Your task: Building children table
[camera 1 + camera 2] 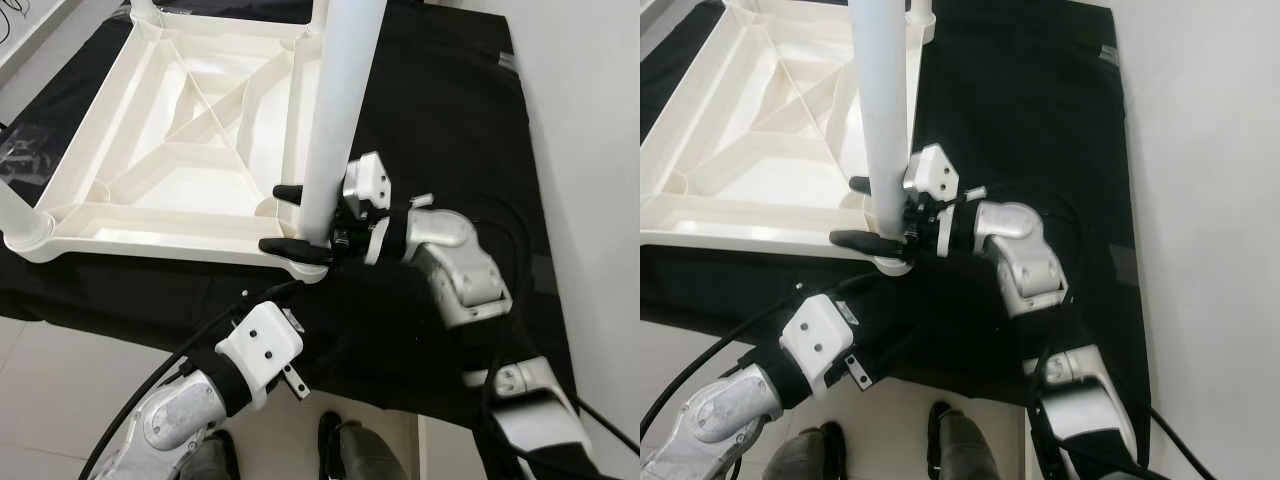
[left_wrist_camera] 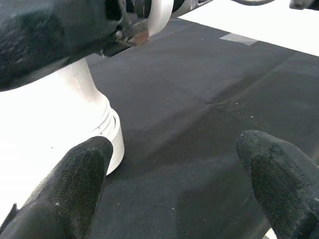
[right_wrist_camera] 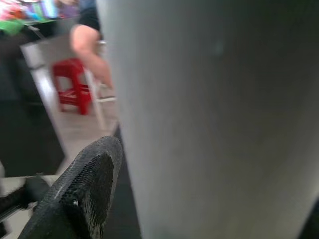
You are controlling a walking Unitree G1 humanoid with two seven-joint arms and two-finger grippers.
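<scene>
- Your white tabletop (image 1: 170, 160) sits upside down on the black mat (image 1: 450, 120), ribs facing up.
- A white leg (image 1: 335, 120) stands upright in the tabletop's near corner socket.
- Your right gripper (image 1: 295, 220) is at the foot of that leg, one black finger on each side, open around it.
- Your left gripper (image 2: 179, 184) hovers over the mat just beside that corner, jaws spread wide, holding nothing.
- There's a red stool (image 3: 72, 84) way off behind the leg.

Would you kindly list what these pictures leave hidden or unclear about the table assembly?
- Top of the table leg: cut off by the upper edge in both eye views.
- Whether the leg is fully seated in its corner socket: hidden by the right gripper in the eye views.
- Tops of the legs at the far corners of the upturned tabletop: out of frame.
- Background in the right wrist view: blurred, blocked by the leg.
</scene>
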